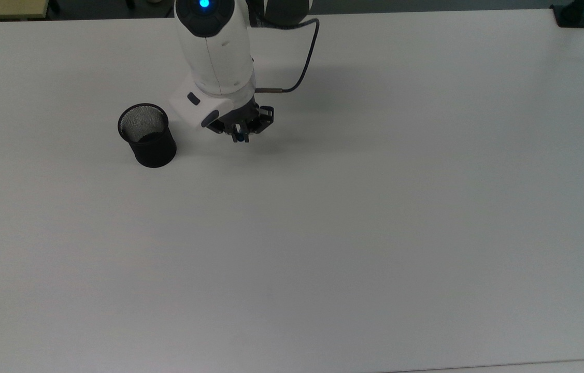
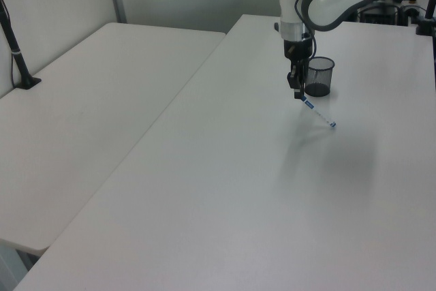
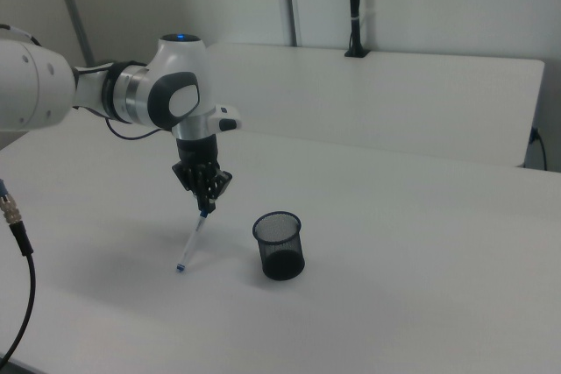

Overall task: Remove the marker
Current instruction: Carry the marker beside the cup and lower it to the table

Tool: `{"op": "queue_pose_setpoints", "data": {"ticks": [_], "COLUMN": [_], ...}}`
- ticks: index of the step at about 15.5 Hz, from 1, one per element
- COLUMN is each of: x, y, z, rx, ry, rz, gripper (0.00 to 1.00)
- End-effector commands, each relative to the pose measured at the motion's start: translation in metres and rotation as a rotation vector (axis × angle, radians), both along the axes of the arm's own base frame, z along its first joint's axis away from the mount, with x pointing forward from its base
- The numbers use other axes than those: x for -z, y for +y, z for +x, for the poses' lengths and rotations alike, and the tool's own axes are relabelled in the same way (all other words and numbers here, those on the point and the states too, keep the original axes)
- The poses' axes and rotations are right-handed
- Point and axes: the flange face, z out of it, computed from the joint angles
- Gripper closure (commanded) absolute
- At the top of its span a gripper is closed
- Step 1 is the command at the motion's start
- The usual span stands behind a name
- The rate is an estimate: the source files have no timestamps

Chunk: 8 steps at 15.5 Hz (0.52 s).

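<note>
- Table (image 1: 374, 233): broad, flat, matte white top. A second white table (image 2: 82, 100) adjoins it on the left view's left, with a dark post clamped at its far edge.
- Arm (image 1: 214, 52): glossy white rounded shell with dark grey joints, a blue light on top and a black cable (image 1: 307, 62) looping off it. It reaches in from the table's far edge in the top view and hides the surface beneath.
- Cup (image 1: 147, 135): black wire mesh, cylindrical, upright, open-topped. It stands near the far edge, just beside the gripper, on the top view's left, not touching it. Nothing lies between them.
- Gripper (image 3: 207, 206): black, pointing down, fingers pinching the marker's top end.
- Marker (image 3: 193, 241): slim white barrel with blue ends, outside the cup, slanting down from the gripper. Its lower tip is at or just above the table; contact cannot be told. In the top view all but a blue speck (image 1: 240, 139) is hidden under the gripper.
</note>
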Motion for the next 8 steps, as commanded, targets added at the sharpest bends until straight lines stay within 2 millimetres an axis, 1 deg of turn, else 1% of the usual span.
{"op": "queue_pose_setpoints", "data": {"ticks": [1, 3, 6, 8], "x": [0.017, 0.029, 0.055, 0.068], "y": [0.01, 0.013, 0.015, 0.02], "z": [0.014, 0.019, 0.021, 0.022], "rx": [0.03, 0.03, 0.037, 0.026], "ry": [-0.058, -0.087, -0.124, -0.12], "rz": [-0.04, -0.056, -0.097, -0.118], "gripper": [0.91, 0.91, 0.91, 0.88]}}
